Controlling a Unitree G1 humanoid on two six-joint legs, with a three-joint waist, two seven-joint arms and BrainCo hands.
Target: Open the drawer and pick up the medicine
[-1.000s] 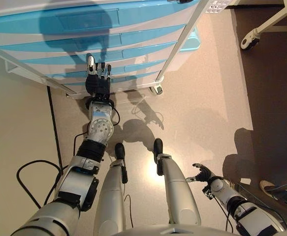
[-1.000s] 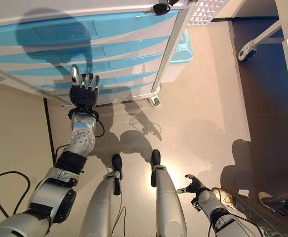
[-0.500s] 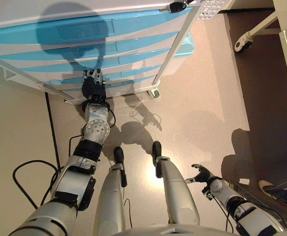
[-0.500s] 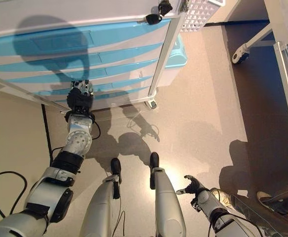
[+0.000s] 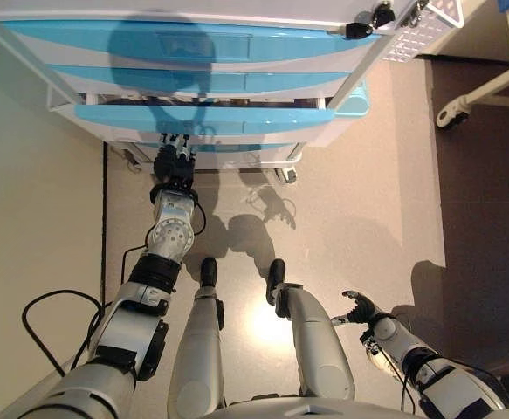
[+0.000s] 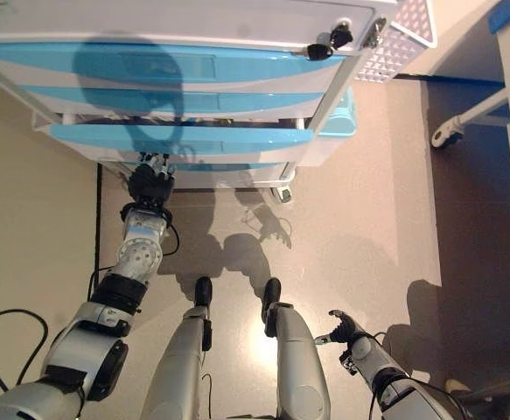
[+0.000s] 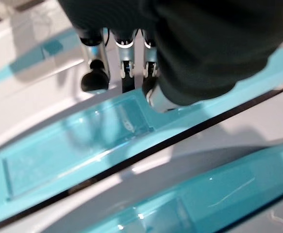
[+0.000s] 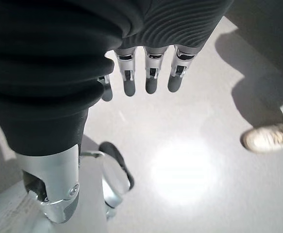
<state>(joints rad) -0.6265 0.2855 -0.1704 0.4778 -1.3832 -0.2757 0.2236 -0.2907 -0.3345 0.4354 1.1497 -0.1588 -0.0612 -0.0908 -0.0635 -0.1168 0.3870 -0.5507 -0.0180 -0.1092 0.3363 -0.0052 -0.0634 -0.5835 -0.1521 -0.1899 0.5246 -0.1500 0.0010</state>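
Below a white cabinet (image 5: 193, 9) with blue-fronted drawers, the robot's left hand (image 5: 174, 161) reaches up to the lower drawers, where one drawer (image 5: 202, 118) stands pulled out past the fronts above and below it. Seen from the wrist, the hand's dark-tipped fingers (image 7: 124, 73) curl at the lower edge of a translucent blue drawer front, gripping it. The medicine cannot be seen in any view; most of the inside of the pulled-out drawer is hidden from the head camera. The right hand (image 6: 340, 329) hangs low at the robot's side over the beige floor (image 5: 367, 218), well apart from the cabinet, its fingers straight and relaxed, holding nothing. A person's white shoe (image 8: 267, 137) shows on the floor nearby.
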